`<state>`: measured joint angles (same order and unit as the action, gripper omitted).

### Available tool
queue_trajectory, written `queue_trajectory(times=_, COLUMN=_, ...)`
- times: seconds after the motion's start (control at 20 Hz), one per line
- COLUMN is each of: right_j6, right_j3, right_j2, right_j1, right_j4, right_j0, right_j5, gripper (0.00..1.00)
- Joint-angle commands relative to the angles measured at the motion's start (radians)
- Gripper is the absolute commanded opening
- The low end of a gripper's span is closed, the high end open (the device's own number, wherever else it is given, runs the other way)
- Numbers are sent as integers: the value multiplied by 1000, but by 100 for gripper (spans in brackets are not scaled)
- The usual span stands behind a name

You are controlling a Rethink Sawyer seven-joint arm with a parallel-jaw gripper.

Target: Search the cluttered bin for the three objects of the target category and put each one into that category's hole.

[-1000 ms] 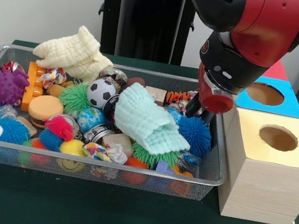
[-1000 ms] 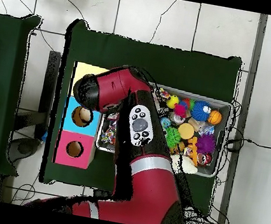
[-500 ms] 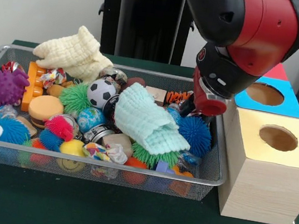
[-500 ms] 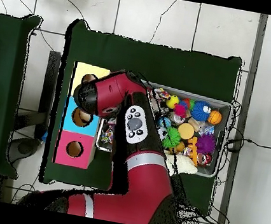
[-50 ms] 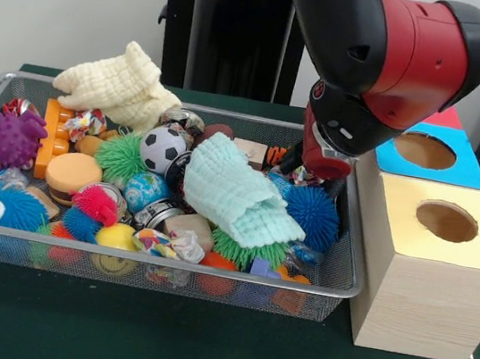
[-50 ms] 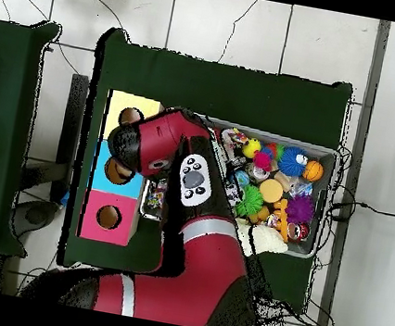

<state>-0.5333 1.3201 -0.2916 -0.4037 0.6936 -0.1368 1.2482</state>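
A wire bin [image 5: 332,288] holds a heap of toys: a blue spiky ball [image 5: 311,215], a mint cloth [image 5: 242,193], a cream cloth [image 5: 119,85], a soccer ball [image 5: 162,148] and a purple spiky ball [image 5: 6,140]. My gripper [image 5: 307,173] hangs low at the bin's right end, just above and behind the blue spiky ball. The red wrist and the toys hide its tips. In the overhead view the red arm [image 6: 163,141] covers the bin's [image 6: 334,157] left end and the gripper itself.
Right of the bin stands a row of wooden boxes with round holes: a yellow-topped one [image 5: 446,221] nearest, a blue-topped one [image 5: 425,151] behind it, then a red one [image 5: 446,115]. A black stand [image 5: 230,34] rises behind the bin.
The arm has swung left, away from the boxes, and the gripper has sunk lower into the bin's right end. The toys have not moved.
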Motion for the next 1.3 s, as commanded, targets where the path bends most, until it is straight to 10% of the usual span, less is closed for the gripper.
queue_trajectory(times=0.05, right_j6=44, right_j3=-23, right_j2=-14, right_j1=41, right_j4=1, right_j0=9, right_j5=159, gripper=0)
queue_trajectory(times=0.2, right_j6=21, right_j3=-22, right_j2=-34, right_j1=51, right_j4=-23, right_j0=15, right_j5=175, gripper=0)
queue_trajectory(times=0.25, right_j6=15, right_j3=-15, right_j2=-44, right_j1=51, right_j4=-33, right_j0=8, right_j5=172, gripper=100)
queue_trajectory(times=1.3, right_j6=2, right_j3=54, right_j2=-75, right_j1=98, right_j4=-86, right_j0=-64, right_j5=5, gripper=100)
